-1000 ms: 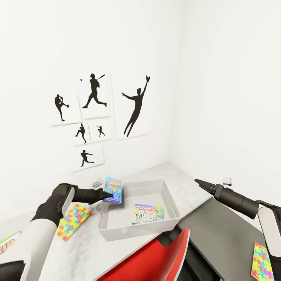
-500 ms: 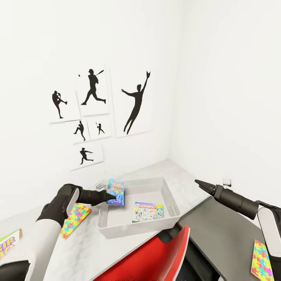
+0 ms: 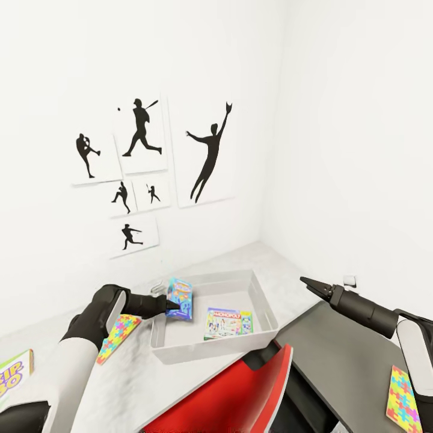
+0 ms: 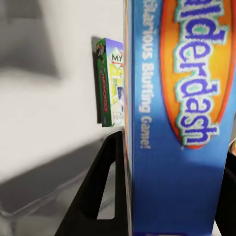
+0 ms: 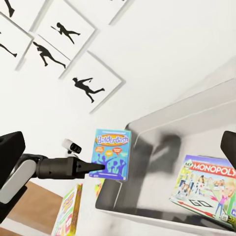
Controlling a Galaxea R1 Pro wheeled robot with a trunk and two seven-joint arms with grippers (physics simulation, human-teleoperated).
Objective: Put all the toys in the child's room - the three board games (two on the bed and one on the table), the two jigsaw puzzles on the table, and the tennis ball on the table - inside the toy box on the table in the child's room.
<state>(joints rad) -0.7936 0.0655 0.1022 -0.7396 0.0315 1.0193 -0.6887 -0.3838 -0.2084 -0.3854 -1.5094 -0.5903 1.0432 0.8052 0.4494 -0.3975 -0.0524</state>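
Observation:
My left gripper (image 3: 174, 305) is shut on the light blue board game (image 3: 180, 297), holding it upright over the left end of the toy box (image 3: 210, 350) on the table (image 3: 264, 258). The left wrist view shows its blue cover (image 4: 182, 123) between the fingers. A green-edged board game (image 3: 228, 323) lies flat inside the toy box. One jigsaw puzzle (image 3: 119, 338) lies left of the box, another (image 3: 404, 400) on the dark side unit. The green "SKIP BO" game (image 3: 13, 376) pokes in at far left. My right gripper (image 3: 304, 280) hangs open, right of the box. The tennis ball and bed are out of view.
A red chair back (image 3: 240, 391) stands close in front of the toy box. The dark grey side unit (image 3: 349, 361) lies at the right, below my right arm. White walls meet in a corner behind the table, with silhouette prints (image 3: 207, 153) on the left wall.
My left gripper has carried the blue board game slightly right and lower, over the toy box's left end. The view has drifted a little. The right arm has stayed put.

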